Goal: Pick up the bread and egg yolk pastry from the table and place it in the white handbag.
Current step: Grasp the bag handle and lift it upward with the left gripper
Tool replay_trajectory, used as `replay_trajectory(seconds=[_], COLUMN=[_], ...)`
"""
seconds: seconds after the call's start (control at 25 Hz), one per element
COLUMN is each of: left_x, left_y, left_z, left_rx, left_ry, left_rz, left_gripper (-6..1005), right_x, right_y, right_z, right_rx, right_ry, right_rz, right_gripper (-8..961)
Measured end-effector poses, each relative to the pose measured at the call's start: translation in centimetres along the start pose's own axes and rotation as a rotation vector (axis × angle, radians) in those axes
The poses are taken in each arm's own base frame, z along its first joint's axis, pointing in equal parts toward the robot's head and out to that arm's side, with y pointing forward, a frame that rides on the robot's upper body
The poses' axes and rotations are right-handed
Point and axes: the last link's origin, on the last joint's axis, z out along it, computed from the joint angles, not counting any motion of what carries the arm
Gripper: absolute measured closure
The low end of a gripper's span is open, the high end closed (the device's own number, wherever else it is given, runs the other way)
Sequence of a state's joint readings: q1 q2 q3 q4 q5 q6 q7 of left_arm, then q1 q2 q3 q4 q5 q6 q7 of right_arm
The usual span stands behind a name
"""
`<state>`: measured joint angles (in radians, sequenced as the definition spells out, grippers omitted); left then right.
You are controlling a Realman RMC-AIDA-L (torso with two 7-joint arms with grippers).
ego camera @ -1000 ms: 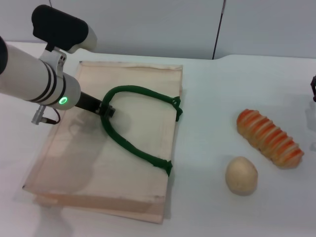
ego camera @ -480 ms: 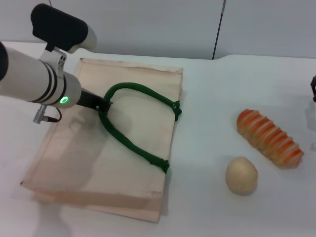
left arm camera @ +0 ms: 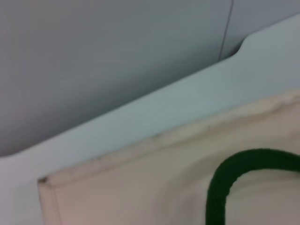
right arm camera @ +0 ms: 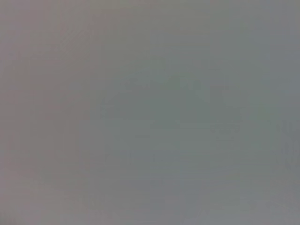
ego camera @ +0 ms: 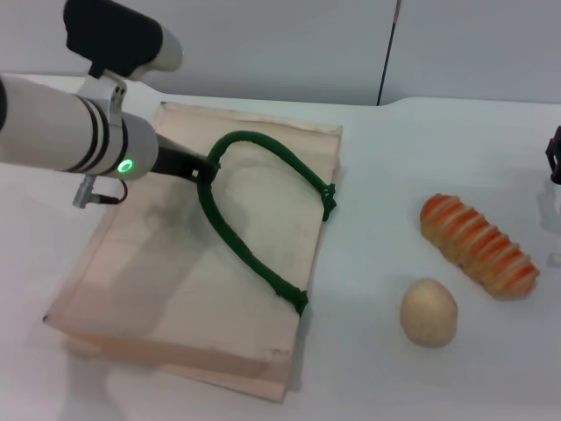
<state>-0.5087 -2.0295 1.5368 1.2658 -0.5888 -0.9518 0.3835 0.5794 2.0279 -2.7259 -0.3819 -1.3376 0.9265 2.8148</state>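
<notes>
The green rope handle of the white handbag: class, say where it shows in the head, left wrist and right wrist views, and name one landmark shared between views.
Head view: the green rope handle arches across the white handbag, its top by the left gripper.
Left wrist view: one curved piece of it shows at the picture's edge.
Right wrist view: not in it.
Shared landmark: the bag's far edge, in the head and left wrist views.

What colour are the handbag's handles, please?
Dark green handles, clearest in the head view.

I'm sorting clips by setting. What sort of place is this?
Probably a lab or test bench: a plain white table against bare grey panels, with only a white handbag, bread and egg yolk pastry.
</notes>
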Motion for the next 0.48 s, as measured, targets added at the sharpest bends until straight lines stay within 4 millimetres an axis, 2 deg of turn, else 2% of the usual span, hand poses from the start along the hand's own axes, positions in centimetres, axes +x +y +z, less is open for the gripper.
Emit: replay_trajectory(seconds=[0.48], left_x=[2.0], left_y=[0.2], left_z=[-4.7], left_rx=[0.027], left_ry=[0.135], left_rz=[0.071], left_gripper=[869], right_x=[0.1], right_y=[0.0], right_z=[-0.1], right_rx=[-0.007], right_ry=[0.001], right_rz=[-0.044], right_gripper=[327])
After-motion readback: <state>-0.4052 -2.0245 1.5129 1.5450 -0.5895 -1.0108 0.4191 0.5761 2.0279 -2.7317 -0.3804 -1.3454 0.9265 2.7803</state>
